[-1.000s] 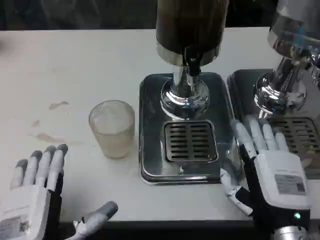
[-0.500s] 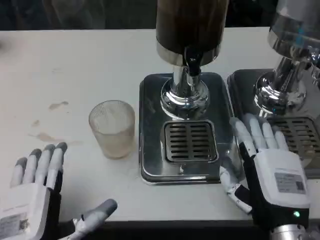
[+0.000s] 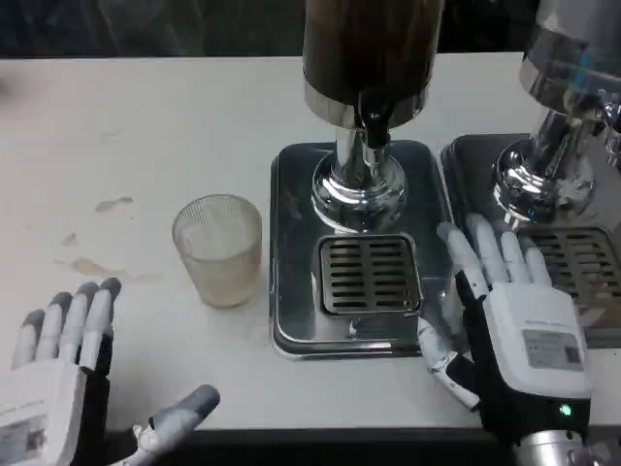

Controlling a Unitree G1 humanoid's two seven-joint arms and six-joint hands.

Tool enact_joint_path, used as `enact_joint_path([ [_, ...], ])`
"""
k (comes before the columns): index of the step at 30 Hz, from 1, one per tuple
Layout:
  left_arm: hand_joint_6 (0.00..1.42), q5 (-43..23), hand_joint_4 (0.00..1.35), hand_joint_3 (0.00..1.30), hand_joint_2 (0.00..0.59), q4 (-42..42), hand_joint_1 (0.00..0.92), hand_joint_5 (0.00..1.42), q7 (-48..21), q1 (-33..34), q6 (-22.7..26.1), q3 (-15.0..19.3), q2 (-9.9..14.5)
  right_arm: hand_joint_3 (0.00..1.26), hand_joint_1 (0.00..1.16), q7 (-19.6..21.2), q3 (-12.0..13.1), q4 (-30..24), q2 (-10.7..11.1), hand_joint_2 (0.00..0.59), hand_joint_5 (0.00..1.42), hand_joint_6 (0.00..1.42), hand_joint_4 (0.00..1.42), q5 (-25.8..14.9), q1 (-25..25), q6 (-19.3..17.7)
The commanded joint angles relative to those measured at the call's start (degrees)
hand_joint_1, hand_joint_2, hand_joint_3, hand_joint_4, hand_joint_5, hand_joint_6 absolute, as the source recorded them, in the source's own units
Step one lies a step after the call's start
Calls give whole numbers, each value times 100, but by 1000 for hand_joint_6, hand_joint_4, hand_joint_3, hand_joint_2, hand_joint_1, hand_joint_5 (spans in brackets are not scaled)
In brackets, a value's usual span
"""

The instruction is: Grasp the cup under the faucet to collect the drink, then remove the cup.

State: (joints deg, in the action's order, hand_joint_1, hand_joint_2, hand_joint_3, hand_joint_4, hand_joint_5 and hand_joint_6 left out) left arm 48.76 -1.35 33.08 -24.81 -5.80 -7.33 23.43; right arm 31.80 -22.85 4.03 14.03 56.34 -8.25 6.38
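Observation:
A ribbed clear cup (image 3: 217,249) stands upright on the white table, left of the dispenser's steel tray (image 3: 291,252) and apart from it. The black faucet (image 3: 373,124) hangs under the dark drink tank (image 3: 373,49), above the slotted drain grate (image 3: 370,275), which has nothing on it. My left hand (image 3: 63,388) lies open at the bottom left, fingers spread, well below and left of the cup. My right hand (image 3: 509,325) is open, fingers spread, at the tray's right edge.
A second dispenser (image 3: 563,107) with its own tray and grate (image 3: 588,262) stands at the right, just beyond my right hand. Faint brown stains (image 3: 112,205) mark the table left of the cup. The table's front edge runs along the bottom.
My left hand has barely moved. My right hand has edged a little forward and left along the tray's edge. The cup has not moved.

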Motion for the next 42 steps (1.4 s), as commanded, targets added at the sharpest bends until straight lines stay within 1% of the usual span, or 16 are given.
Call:
enact_joint_path([
  [1,0,-438,0,0,68,-204,0,0,95,208,-415,215,72,103,272,9,-9,-134,-8,560,0,0,0,44,-70,71],
  [3,0,-627,0,0,57,-323,0,0,75,333,-601,299,86,103,271,-4,-4,-169,2,560,0,0,0,49,-100,87],
  [7,0,-1254,0,0,48,-889,0,0,-145,913,-1062,503,154,106,271,-23,1,-248,10,560,0,0,0,65,-175,124],
  [9,0,-1660,0,0,44,-1271,0,0,-411,1317,-1223,574,141,109,271,-21,7,-290,4,560,0,0,0,65,-212,143],
  [11,0,-1919,0,0,33,-1534,0,0,-577,1583,-1372,605,140,111,270,-15,4,-323,-10,560,0,0,0,74,-241,164],
  [14,0,-1885,0,0,26,-1819,0,0,-570,1914,-1538,537,150,113,270,-3,-1,-362,-32,560,0,0,0,81,-284,194],
  [16,0,-1879,0,0,14,-2223,0,0,-573,2248,-1743,447,127,113,270,6,-4,-389,-48,560,0,0,0,82,-315,216],
  [20,0,-1922,0,0,0,-3456,0,0,-763,3052,-2365,143,140,114,270,11,-37,-429,-75,560,0,0,0,103,-348,245],
  [22,0,-1997,0,0,0,-4059,0,0,-791,3391,-2723,64,106,114,270,13,-49,-448,-94,560,0,0,0,114,-365,264],
  [24,0,-2069,0,0,0,-4707,1,0,-746,3804,-2982,26,-33,116,270,-10,-42,-466,-116,560,0,0,0,96,-398,286],
  [26,0,-2069,0,0,0,-5137,34,0,-658,4112,-3152,-24,-157,119,270,-20,-49,-490,-129,560,0,0,0,96,-429,311],
  [30,0,-2033,0,0,0,-5574,57,0,-606,4392,-3376,-133,-253,133,276,3,-77,-619,-204,554,0,0,0,147,-552,401],
  [34,0,-2214,0,0,0,-5934,95,0,-720,4528,-3419,-58,-377,138,280,28,-80,-740,-282,553,0,0,0,148,-721,491],
  [38,0,-2185,0,0,0,-6025,112,0,-681,4586,-3437,-144,-369,141,283,40,-129,-786,-347,553,0,0,0,164,-796,535],
  [42,0,-2211,0,0,0,-6132,133,0,-704,4618,-3451,-155,-384,142,286,44,-160,-806,-393,552,0,0,0,183,-824,549],
])
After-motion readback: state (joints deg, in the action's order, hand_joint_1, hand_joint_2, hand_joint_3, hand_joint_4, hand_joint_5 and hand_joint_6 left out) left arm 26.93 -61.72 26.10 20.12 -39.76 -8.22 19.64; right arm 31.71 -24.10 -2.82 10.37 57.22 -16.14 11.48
